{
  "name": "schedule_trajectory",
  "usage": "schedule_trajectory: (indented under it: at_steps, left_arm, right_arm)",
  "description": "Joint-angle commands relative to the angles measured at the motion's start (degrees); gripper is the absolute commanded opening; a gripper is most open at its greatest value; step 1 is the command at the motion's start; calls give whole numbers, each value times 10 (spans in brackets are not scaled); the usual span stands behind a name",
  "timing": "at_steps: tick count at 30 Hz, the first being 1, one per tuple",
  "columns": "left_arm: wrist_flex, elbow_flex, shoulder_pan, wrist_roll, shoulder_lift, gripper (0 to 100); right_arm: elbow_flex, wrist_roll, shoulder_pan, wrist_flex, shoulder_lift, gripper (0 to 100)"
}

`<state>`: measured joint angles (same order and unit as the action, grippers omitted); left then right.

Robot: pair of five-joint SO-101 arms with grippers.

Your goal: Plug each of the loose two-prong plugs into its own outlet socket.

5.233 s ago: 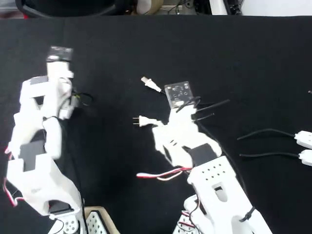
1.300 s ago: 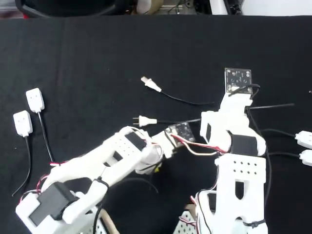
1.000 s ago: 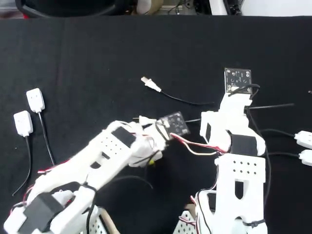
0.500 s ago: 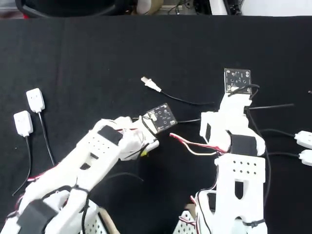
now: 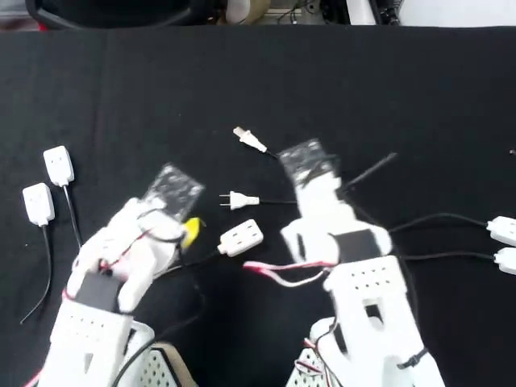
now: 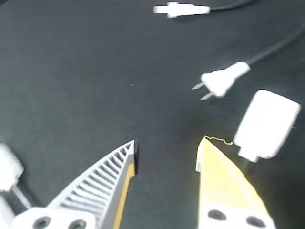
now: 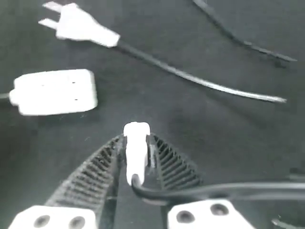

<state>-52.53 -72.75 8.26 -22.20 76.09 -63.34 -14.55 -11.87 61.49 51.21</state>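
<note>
While the right gripper (image 7: pixel 137 143) held a white plug (image 7: pixel 136 155) pinched lengthwise between its fingers, cord (image 7: pixel 200 191) trailing from its base, the left gripper (image 6: pixel 169 142) stood part open and empty. The socket (image 6: pixel 264 125) lay just beyond the left's yellow fingertip (image 6: pixel 217 167), nearer that arm, long axis running on away from the fingers; a loose plug (image 6: pixel 221 81) lay past it, a second plug (image 6: pixel 181 8) farthest.

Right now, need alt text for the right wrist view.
The right claw is shut on a small white piece with a black cord, probably a plug, prongs hidden. Beyond it on the black table lie a white outlet socket and a loose two-prong plug.
</note>
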Motion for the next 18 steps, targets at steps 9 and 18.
schedule_trajectory:
  at_steps: [9, 18]
  left_arm:
    - [-6, -161, -107, 25, 273, 210]
    - [-6, -169, -107, 24, 280, 211]
  right_arm:
    - [-80, 22, -109, -131, 3, 11]
    - [-22, 33, -109, -84, 2, 11]
